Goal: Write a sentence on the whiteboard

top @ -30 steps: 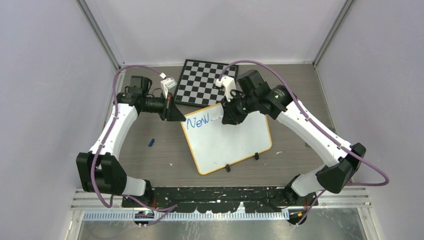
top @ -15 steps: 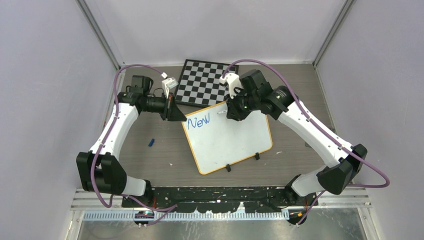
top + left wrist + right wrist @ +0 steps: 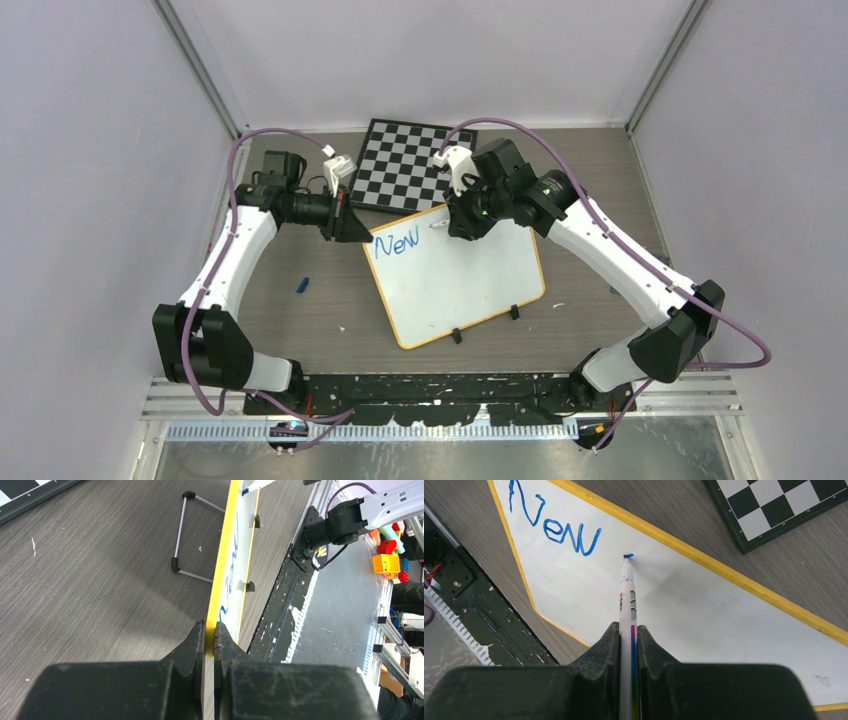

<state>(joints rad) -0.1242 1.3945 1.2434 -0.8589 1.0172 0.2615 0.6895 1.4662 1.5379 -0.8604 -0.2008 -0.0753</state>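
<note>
On the grey wood-grain counter (image 3: 300, 330), the white rectangular whiteboard with an orange rim (image 3: 470, 280) is seen just before the black-and-white checkered chessboard (image 3: 405, 165). Its left edge is clamped in the left hand (image 3: 210, 630). A white marker pen (image 3: 626, 595) is gripped by the right hand (image 3: 627, 627), with its tip set beside the blue word "New" (image 3: 555, 525).

From above, the right gripper (image 3: 450, 222) hides nearly all of the marker (image 3: 627, 592) from you; the left gripper (image 3: 352, 228) covers the whiteboard (image 3: 460, 280)'s far-left corner; the blue speck (image 3: 302, 284) on the table (image 3: 300, 325) is too small to name. Your left wrist view takes the board almost edge-on, so its writing cannot be read; the chessboard (image 3: 20, 495) is cut off at the top-left corner. In the right wrist view the marker's rear is buried between the fingers; whether its tip touches, you cannot tell.
</note>
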